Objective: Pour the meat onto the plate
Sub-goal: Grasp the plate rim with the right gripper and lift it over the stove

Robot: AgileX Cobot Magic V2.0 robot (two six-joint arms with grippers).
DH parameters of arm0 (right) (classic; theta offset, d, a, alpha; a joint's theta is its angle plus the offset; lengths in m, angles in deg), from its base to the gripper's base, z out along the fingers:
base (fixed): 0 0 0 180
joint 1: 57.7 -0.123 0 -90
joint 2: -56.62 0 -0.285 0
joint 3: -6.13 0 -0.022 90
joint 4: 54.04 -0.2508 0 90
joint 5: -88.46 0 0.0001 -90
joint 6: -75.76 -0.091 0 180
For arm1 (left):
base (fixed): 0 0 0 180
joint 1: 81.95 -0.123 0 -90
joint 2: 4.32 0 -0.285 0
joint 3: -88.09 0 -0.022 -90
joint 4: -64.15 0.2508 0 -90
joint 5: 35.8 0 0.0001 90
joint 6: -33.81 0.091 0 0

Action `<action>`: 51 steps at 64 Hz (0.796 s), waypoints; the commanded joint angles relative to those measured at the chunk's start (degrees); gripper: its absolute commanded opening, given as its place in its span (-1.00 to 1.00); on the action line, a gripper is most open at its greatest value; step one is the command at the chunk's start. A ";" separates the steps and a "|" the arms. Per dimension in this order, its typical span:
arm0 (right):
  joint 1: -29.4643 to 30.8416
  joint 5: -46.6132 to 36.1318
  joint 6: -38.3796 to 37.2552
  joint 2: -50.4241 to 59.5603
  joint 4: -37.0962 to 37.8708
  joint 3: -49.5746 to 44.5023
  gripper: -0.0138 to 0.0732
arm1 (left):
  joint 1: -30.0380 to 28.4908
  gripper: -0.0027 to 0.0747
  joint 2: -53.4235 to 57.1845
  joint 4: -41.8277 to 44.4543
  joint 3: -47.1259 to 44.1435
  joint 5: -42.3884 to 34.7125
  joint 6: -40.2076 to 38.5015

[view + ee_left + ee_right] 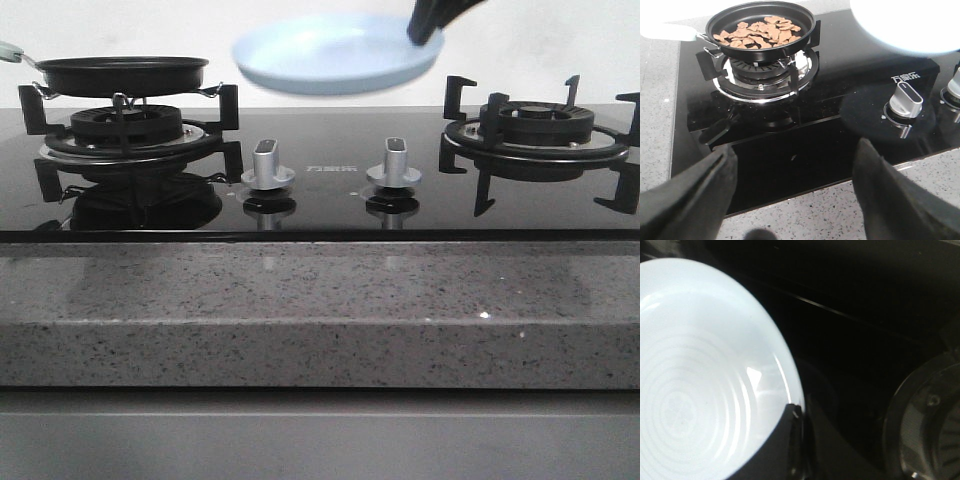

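From the front, the right gripper [425,32] pinches the right-hand rim of the pale blue plate [335,55] and holds it in the air above the back of the hob, between the two burners and over the two silver knobs [268,165]. The black frying pan [120,75] sits on the left burner's pan support [130,125]; its pale handle [8,50] sticks out to the left. The right burner [540,130] is bare. The left arm does not show here.

In the left wrist view, the left gripper [792,175] hangs over the front edge of the black glass hob [790,145] with its fingers [695,195] wide apart and nothing between them. The meat [757,32], thin orange-brown pieces, lies in a loose layer across the pan floor, so none has been poured yet. The plate's edge shows at the upper right, raised and apart from the pan.

In the right wrist view, a dark finger [787,440] grips the plate's rim; the plate's ringed inside is empty.

The step in hand looks like bringing plate and pan together. To do it well, the plate should be kept level and low beside the pan's rim, while the free left gripper takes the handle firmly and tips slowly, so the light pieces slide onto the middle rather than spill on the glass
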 commanded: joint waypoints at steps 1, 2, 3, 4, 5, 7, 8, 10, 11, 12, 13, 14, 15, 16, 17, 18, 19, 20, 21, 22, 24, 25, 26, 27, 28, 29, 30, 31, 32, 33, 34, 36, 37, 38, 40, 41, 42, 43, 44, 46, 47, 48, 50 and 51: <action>0.08 -3.30 1.97 7.55 -4.41 -3.10 -0.82 | 0.40 0.33 -0.21 0.64 1.54 -4.40 0.00; 0.08 -3.70 2.26 8.30 -4.81 -4.16 -0.82 | 0.40 0.33 -0.21 0.64 1.54 -4.40 0.00; 0.08 -4.17 2.55 9.44 -5.22 -5.27 -0.82 | 0.40 0.33 -0.21 0.64 1.54 -4.40 0.00; 0.08 -4.69 2.83 10.23 -5.80 -6.99 -0.82 | 0.40 0.33 -0.21 0.67 1.54 -4.40 0.00; 0.08 -5.51 3.31 11.39 -6.15 -8.17 -0.82 | 0.40 0.33 -0.21 0.67 1.54 -4.40 0.00; 0.08 -6.55 4.06 12.95 -7.04 -11.16 -0.82 | 0.40 0.33 -0.21 0.67 1.54 -4.40 0.00; 0.08 -7.07 4.40 13.71 -7.35 -12.39 -0.82 | 0.40 0.33 -0.21 0.67 1.54 -4.40 0.00; 0.08 -8.25 5.33 15.24 -8.11 -14.88 -0.82 | 0.40 0.33 -0.21 0.67 1.54 -4.40 0.00; 0.08 -8.74 5.74 15.99 -8.52 -16.09 -0.82 | 0.40 0.33 -0.21 0.67 1.54 -4.40 0.00; 0.08 -9.19 6.12 17.08 -8.92 -17.31 -0.82 | 0.40 0.33 -0.21 0.67 1.54 -4.40 0.00; 0.08 -9.62 6.45 17.76 -9.52 -19.15 -0.82 | 0.40 0.33 -0.21 0.67 1.54 -4.40 0.00; 0.08 -10.04 6.73 18.43 -9.90 -20.34 -0.82 | 0.40 0.33 -0.21 0.67 1.54 -4.40 0.00; 0.08 -10.45 7.03 19.09 -10.25 -21.50 -0.82 | 0.40 0.33 -0.21 0.67 1.54 -4.40 0.00; 0.08 -10.99 7.58 19.74 -10.64 -22.63 -0.82 | 0.40 0.33 -0.21 0.67 1.54 -4.40 0.00; 0.01 -11.30 8.03 20.36 -10.97 -23.76 -0.82 | 0.40 0.33 -0.21 0.67 1.54 -4.40 0.00; -0.05 -11.61 8.45 20.95 -11.20 -24.85 -0.82 | 0.40 0.33 -0.21 0.67 1.54 -4.40 0.00; -0.15 -11.97 8.84 21.53 -11.41 -25.92 -0.82 | 0.40 0.33 -0.21 0.67 1.54 -4.40 0.00; -0.26 -12.32 9.13 22.33 -11.54 -27.47 -0.82 | 0.40 0.33 -0.21 0.67 1.54 -4.40 0.00; -0.38 -12.91 9.51 22.85 -11.53 -28.48 -0.82 | 0.40 0.33 -0.21 0.67 1.54 -4.40 0.00; -0.44 -13.30 9.69 23.52 -11.60 -29.92 -0.82 | 0.40 0.33 -0.21 0.67 1.54 -4.50 0.00; -0.67 -14.04 10.12 24.36 -11.60 -31.68 -0.82 | 0.40 0.33 -0.21 0.67 1.54 -4.47 0.00; -0.87 -14.40 10.30 24.54 -11.60 -32.10 -0.82 | 0.40 0.33 -0.21 0.67 1.54 -4.52 0.00; -1.11 -14.95 10.56 25.10 -11.60 -33.31 -0.82 | 0.40 0.33 -0.21 0.67 1.54 -4.62 0.00; -1.20 -15.24 10.57 25.35 -11.60 -34.07 -0.82 | 0.40 0.33 -0.21 0.67 1.54 -4.61 0.00; -1.29 -15.52 10.62 25.64 -11.60 -34.77 -0.82 | 0.40 0.33 -0.21 0.67 1.54 -4.61 0.00; -1.43 -15.77 10.62 26.01 -11.60 -35.76 -0.82 | 0.40 0.33 -0.21 0.67 1.54 -4.61 0.00; -1.59 -16.05 10.67 26.14 -11.60 -36.39 -0.82 | 0.40 0.33 -0.21 0.67 1.54 -4.61 0.00; -1.72 -16.29 10.67 26.26 -11.60 -37.00 -0.82 | 0.40 0.33 -0.21 0.67 1.54 -4.61 0.00; -1.87 -16.58 10.67 26.38 -11.60 -37.52 -0.82 | 0.40 0.33 -0.21 0.67 1.54 -4.61 0.00; -2.13 -16.79 10.68 26.39 -11.60 -38.04 -0.82 | 0.40 0.33 -0.21 0.67 1.54 -4.61 0.00; -2.26 -16.96 10.68 26.44 -11.60 -38.52 -0.82 | 0.40 0.33 -0.21 0.67 1.54 -4.61 0.00; -2.54 -17.35 10.68 26.44 -11.60 -39.60 -0.82 | 0.40 0.33 -0.21 0.67 1.54 -4.61 0.00; -2.72 -17.56 10.68 26.37 -11.60 -40.00 -0.82 | 0.40 0.33 -0.21 0.67 1.54 -4.61 0.00; -2.90 -17.85 10.68 26.37 -11.60 -40.40 -0.82 | 0.40 0.33 -0.21 0.67 1.54 -4.61 0.00; -3.32 -18.76 10.68 26.23 -11.55 -41.34 -0.82 | 0.40 0.33 -0.21 0.67 1.54 -4.61 0.00; -3.43 -19.37 10.68 26.22 -11.55 -41.72 -0.82 | 0.40 0.33 -0.21 0.67 1.54 -4.61 0.00; -3.61 -19.79 10.68 26.18 -11.55 -42.04 -0.82 | 0.40 0.33 -0.21 0.67 1.54 -4.61 0.00; -3.66 -20.42 10.68 26.18 -11.47 -42.54 -0.82 | 0.40 0.33 -0.21 0.67 1.54 -4.61 0.00; -3.75 -20.82 10.68 26.18 -11.47 -42.85 -0.82 | 0.40 0.33 -0.21 0.67 1.54 -4.61 0.00; -3.75 -21.43 10.68 26.18 -11.47 -43.32 -0.82 | 0.40 0.33 -0.21 0.67 1.54 -4.61 0.00; -3.75 -21.68 10.68 26.18 -11.47 -43.58 -0.82 | 0.40 0.33 -0.21 0.67 1.54 -4.61 0.00; -3.75 -21.95 10.68 26.18 -11.41 -43.72 -0.82 | 0.40 0.33 -0.21 0.67 1.54 -4.61 0.00; -3.75 -22.43 10.68 26.12 -11.30 -43.94 -0.82 | 0.40 0.33 -0.21 0.67 1.54 -4.61 0.00; -3.75 -22.57 10.68 26.11 -11.07 -43.94 -0.82 | 0.40 0.33 -0.21 0.67 1.54 -4.61 0.00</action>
